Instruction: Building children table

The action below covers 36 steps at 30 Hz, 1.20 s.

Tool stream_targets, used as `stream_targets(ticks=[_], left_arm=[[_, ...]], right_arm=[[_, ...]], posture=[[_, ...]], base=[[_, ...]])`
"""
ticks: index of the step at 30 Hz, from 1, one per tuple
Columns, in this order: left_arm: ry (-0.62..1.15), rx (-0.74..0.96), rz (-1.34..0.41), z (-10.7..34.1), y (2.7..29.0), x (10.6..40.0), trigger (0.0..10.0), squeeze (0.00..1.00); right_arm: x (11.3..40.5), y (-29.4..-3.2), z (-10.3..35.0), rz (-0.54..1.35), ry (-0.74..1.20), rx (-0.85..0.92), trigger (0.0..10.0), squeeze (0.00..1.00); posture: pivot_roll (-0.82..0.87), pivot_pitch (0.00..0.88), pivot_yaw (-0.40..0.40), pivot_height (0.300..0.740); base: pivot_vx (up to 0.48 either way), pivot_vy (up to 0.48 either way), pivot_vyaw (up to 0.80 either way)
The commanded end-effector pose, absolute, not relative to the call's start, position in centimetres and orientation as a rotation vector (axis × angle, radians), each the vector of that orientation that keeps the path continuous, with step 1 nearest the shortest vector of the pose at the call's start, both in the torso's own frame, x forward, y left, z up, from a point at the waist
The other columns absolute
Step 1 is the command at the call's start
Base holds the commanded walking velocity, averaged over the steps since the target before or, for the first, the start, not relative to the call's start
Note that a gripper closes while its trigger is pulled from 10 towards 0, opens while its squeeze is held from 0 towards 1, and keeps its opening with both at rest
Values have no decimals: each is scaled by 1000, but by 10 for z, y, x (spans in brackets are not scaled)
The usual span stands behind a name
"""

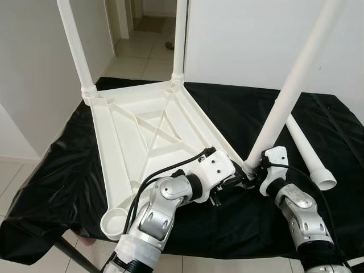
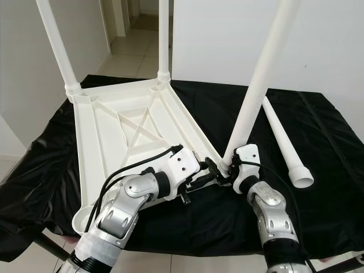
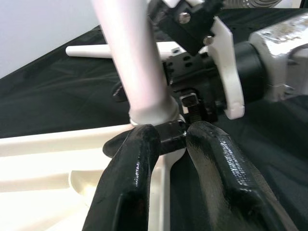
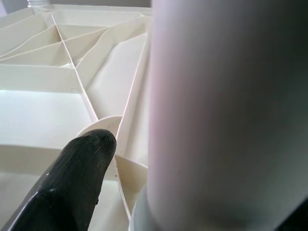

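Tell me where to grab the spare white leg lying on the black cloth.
Grip the loose leg around its plain round shaft, above the flared collar end, coming straight down from above. It lies flat on the black cloth with open space on both sides, so the fingers can probably straddle it there.

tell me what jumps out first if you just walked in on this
A white children's table top lies upside down on a black cloth, two white legs standing up from its far corners. At the near right corner both grippers, left and right, meet at the foot of a third, leaning leg. A fourth leg lies loose on the cloth to the right.
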<state>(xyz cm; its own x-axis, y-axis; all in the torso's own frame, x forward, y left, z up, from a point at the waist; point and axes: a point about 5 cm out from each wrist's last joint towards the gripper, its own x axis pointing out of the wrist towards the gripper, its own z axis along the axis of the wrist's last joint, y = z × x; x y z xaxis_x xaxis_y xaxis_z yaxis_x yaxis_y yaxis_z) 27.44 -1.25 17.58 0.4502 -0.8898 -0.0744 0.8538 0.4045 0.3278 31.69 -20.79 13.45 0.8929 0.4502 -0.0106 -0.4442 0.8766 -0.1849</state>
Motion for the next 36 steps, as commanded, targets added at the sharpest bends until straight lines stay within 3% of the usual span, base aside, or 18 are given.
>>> stream_targets(ticks=[1, 2, 3, 4, 5, 7, 8, 17, 19, 25, 36], left_arm=[[-107, 288, -940, 170, -14, 277, 10000, 0], [-107, 288, -940, 170, -14, 277, 10000, 0], [-100, 297, -953, 167, -14, 275, 10000, 0], [-100, 297, -953, 167, -14, 275, 10000, 0], [-91, 305, -964, 165, -14, 273, 10000, 0], [-91, 305, -964, 165, -14, 273, 10000, 0], [-82, 312, -973, 161, -14, 271, 10000, 0], [-58, 339, -1003, 152, -12, 265, 10000, 0], [-57, 341, -1006, 152, -12, 264, 10000, 0], [-56, 342, -1009, 151, -13, 263, 10000, 0], [-53, 339, -1013, 150, -14, 260, 10000, 0]], right_arm=[[320, -205, 136, 498, -36, -216, 10000, 0], [320, -205, 136, 498, -36, -216, 10000, 0], [321, -205, 136, 509, -34, -226, 2941, 0], [321, -205, 136, 509, -34, -226, 2941, 0], [323, -206, 136, 522, -31, -229, 1294, 0], [323, -206, 136, 522, -31, -229, 1294, 0], [323, -207, 135, 534, -27, -231, 0, 0], [318, -209, 123, 594, 2, -203, 0, 0], [317, -210, 120, 579, 6, -195, 10000, 0], [315, -210, 117, 522, 9, -165, 10000, 0], [313, -201, 108, 62, 2, -73, 10000, 0]], posture=[[-29, 30, -15, 740], [-29, 30, -15, 740], [-24, 24, -17, 740], [-24, 24, -17, 740], [-23, 23, -18, 740], [-23, 23, -18, 740], [-21, 21, -19, 740], [-20, 10, -24, 740], [-19, 7, -24, 740], [-19, 5, -29, 740], [-21, 10, -34, 740]], base=[[0, 0, 0], [0, 0, 0], [0, 0, 0], [0, 0, 0], [0, 0, 0], [0, 0, 0], [0, 0, 0], [0, 0, 0], [0, 0, 0], [0, 0, 0], [0, 0, 0]])
